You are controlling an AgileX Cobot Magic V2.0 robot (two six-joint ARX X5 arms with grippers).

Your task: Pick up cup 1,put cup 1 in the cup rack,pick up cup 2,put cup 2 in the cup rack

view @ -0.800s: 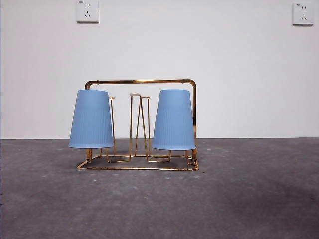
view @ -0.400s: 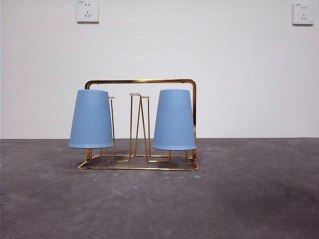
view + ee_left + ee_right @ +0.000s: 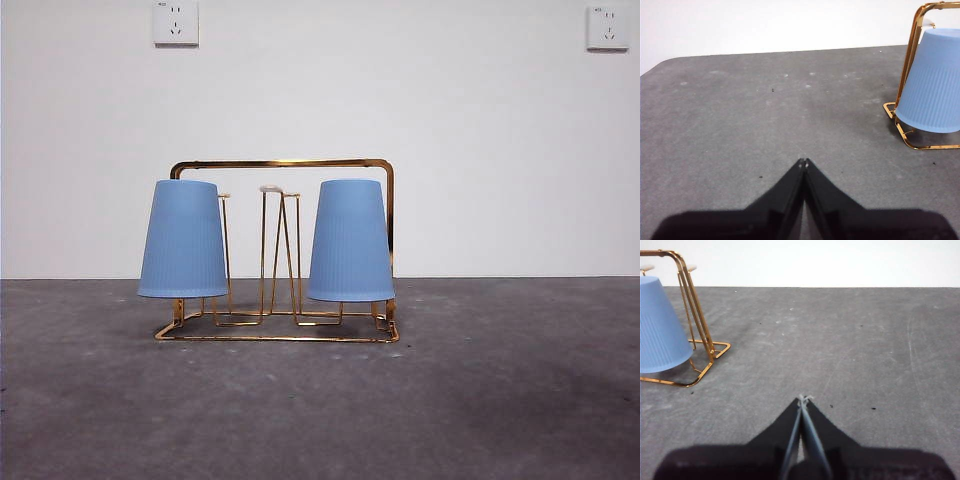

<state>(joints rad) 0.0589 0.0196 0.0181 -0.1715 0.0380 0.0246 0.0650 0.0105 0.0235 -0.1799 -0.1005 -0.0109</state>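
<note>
Cups, 2 of them, blue and upside down, sat on the gold rack (image 3: 280, 164) on the grey bench (image 3: 500, 400): one (image 3: 183, 240) at one end, the other (image 3: 349, 242) at the opposite end. Left pincer (image 3: 803, 162) and right pincer (image 3: 803, 399) were each pressed together over bare bench, apart from the rack.

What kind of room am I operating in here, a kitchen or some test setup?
Likely a test bench, not a kitchen: a bare white wall with power sockets, a grey table, and just the cup rack holding two blue cups.
</note>
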